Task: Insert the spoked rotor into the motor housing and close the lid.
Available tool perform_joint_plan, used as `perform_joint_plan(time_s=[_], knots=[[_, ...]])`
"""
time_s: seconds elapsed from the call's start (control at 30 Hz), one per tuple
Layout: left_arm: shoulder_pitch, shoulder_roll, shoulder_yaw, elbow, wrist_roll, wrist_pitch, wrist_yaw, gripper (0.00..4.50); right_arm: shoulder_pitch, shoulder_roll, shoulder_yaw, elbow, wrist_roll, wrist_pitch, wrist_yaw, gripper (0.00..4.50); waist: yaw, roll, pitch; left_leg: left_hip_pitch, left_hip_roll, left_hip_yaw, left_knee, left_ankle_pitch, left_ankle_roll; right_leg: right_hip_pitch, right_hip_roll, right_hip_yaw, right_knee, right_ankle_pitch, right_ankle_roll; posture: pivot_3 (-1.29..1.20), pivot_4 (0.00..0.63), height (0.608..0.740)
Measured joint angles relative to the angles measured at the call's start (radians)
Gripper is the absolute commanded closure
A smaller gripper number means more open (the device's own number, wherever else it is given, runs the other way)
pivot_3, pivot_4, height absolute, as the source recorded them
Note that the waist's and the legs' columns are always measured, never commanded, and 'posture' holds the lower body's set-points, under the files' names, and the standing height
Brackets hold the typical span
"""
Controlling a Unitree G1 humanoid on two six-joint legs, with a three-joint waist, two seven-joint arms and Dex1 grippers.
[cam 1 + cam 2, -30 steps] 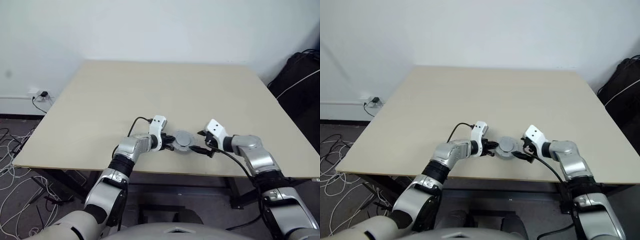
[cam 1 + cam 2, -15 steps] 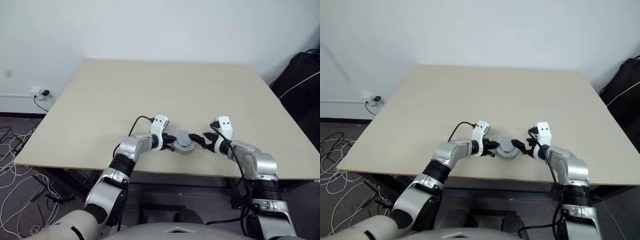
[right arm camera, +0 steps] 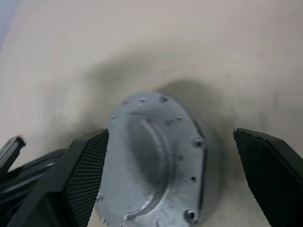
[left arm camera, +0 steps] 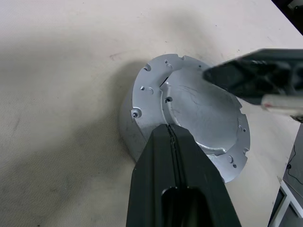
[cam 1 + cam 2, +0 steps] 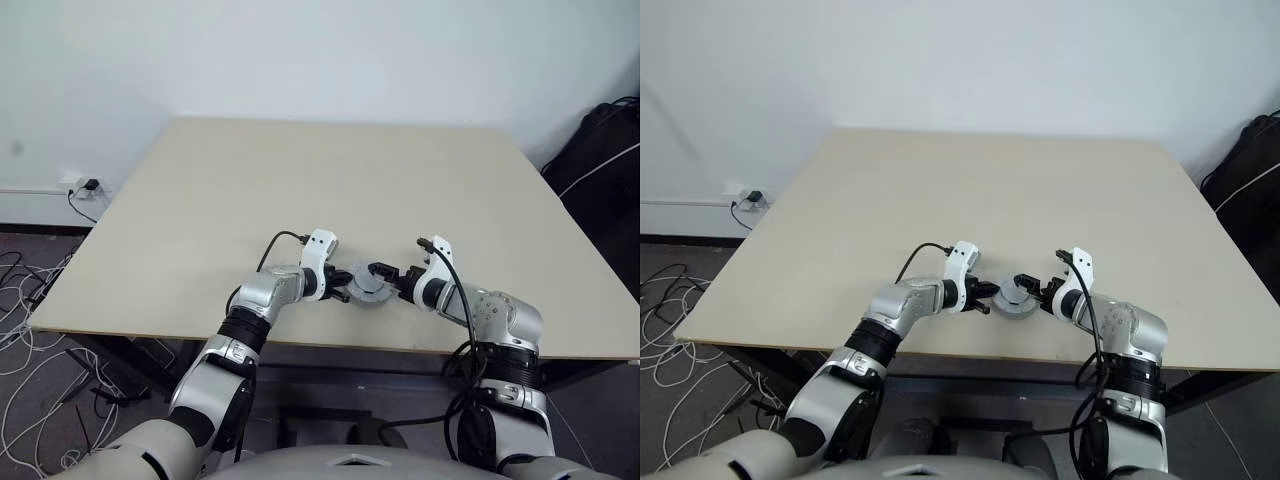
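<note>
1. Left gripper [image 4: 171, 130] has its fingers pressed together with nothing between them; their tips rest against the near edge of the lid [image 4: 199, 111], and I think they steady it.
2. Right gripper [image 3: 170, 175] is spread wide, though not fully, and holds nothing. One finger stands on each side of the lid, a little apart from its rim.
3. Lid sits on top of the housing [image 4: 127, 130], close to the near edge of the table [image 5: 200, 200]. In the left wrist view the raised centre and the small screw holes around it are visible. The housing's windings are covered, so whether the rotor is inside cannot be seen.
4. My judgement: the step in hand is the closing of the lid, and the task is close to its end. Whether the lid is fully seated I cannot tell.
5. Next move, as I judge it: bring the right fingers in onto the lid's rim, then press or turn it until it sits flat on the housing, while the left gripper keeps the housing from sliding.
</note>
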Motion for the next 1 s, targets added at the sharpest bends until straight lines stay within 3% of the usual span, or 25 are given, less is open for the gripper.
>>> perform_joint_plan(time_s=[0.57, 1.0], knots=[[0.0, 0.021, 0.008, -0.002, 0.019, -0.01, 0.006, 4.5, -0.03, 0.01, -0.128, 0.131, 0.175, 0.236, 0.064, 0.01, -0.026, 0.003, -0.002, 0.001, 0.0, 0.001, 0.002, 0.001, 0.002, 0.001, 0.002, 0.0, 0.002, 0.002, 0.003, 0.0, 0.0, 0.74], [0.007, 0.025, 0.011, -0.002, 0.029, -0.015, 0.016, 4.5, 0.019, 0.115, -0.15, 0.071, 0.197, 0.185, 0.052, 0.01, -0.023, 0.004, -0.003, 0.0, 0.0, 0.001, 0.002, 0.001, 0.002, 0.001, 0.002, 0.001, 0.002, 0.005, 0.008, 0.0, 0.0, 0.74]])
